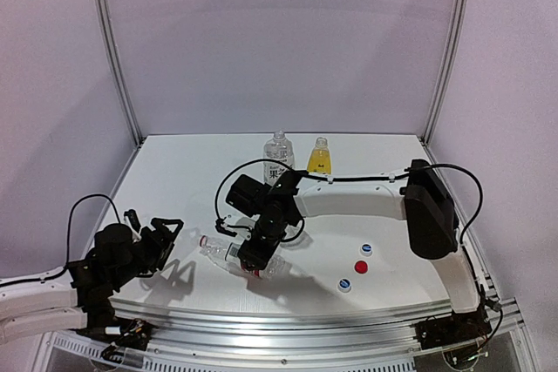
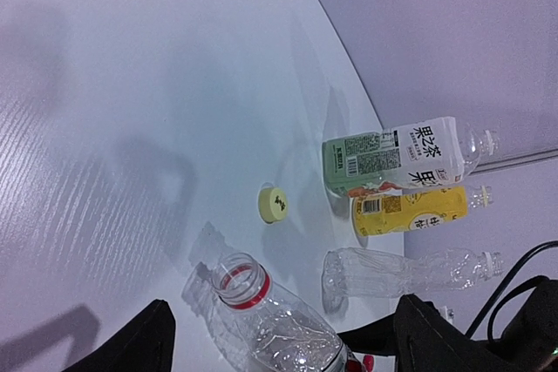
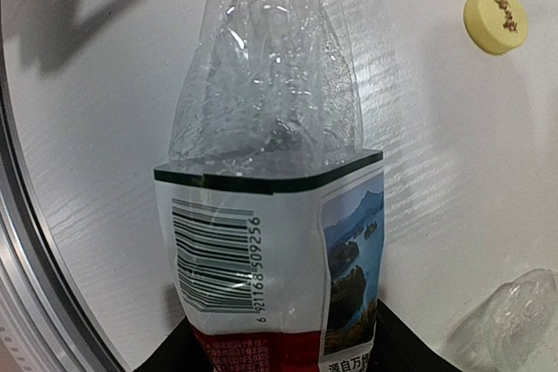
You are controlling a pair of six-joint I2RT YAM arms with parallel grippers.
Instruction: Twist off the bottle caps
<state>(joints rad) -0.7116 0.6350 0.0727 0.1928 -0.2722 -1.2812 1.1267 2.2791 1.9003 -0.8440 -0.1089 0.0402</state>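
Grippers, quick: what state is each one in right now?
Left gripper: open, holding nothing.
Right gripper: closed on the lying red-label bottle.

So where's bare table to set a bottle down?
Far-left table is bare, between the left gripper and the fruit-label bottle. Crowded: centre, where the right gripper holds the red-label bottle, and front right with the red cap and blue-and-white caps.
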